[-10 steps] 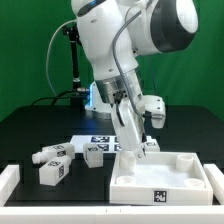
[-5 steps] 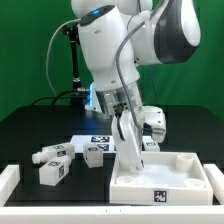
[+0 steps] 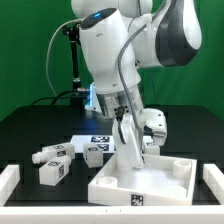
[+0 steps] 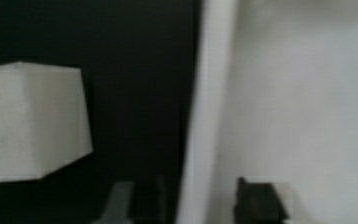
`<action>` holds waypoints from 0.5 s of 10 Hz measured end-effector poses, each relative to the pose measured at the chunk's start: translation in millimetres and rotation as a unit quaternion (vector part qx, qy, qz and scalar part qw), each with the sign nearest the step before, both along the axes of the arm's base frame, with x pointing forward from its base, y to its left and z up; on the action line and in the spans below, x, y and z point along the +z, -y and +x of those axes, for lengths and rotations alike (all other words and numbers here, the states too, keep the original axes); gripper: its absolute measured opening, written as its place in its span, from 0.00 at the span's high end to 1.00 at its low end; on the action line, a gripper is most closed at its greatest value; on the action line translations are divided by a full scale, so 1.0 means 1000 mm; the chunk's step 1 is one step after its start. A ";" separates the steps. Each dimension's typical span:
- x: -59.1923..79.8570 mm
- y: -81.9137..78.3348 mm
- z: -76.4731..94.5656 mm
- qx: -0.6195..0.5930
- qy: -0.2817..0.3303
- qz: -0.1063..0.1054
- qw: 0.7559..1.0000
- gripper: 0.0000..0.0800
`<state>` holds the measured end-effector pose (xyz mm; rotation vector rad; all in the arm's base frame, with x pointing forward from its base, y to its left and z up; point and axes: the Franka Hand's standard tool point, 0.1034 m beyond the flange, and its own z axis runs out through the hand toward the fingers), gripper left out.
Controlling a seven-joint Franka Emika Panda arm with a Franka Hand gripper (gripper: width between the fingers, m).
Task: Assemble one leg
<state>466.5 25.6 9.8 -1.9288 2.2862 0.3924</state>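
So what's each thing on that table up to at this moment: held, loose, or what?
tray: open side up, one wall not yet gripped by the pincer.
pincer: closing on the tray.
leg nearest the tray: loose, untouched.
two legs at the exterior view's left: loose, untouched, not fitted.

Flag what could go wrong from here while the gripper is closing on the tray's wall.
1. The gripper is closing on one thin wall near a corner, so the tray could twist or slip out.
2. The nearest leg lies close to the tray's corner on the exterior view's left. Sliding the tray further that way could knock it.
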 end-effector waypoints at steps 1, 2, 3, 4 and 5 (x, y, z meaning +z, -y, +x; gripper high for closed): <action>0.000 0.001 0.001 -0.001 0.002 -0.002 1.000 0.90; 0.001 0.002 0.002 -0.001 0.004 -0.003 1.000 0.90; 0.001 0.002 0.003 -0.001 0.005 -0.004 1.000 0.91; 0.001 0.002 0.003 0.001 0.006 -0.005 1.000 0.91; 0.004 -0.003 0.012 0.025 0.007 -0.015 1.000 0.91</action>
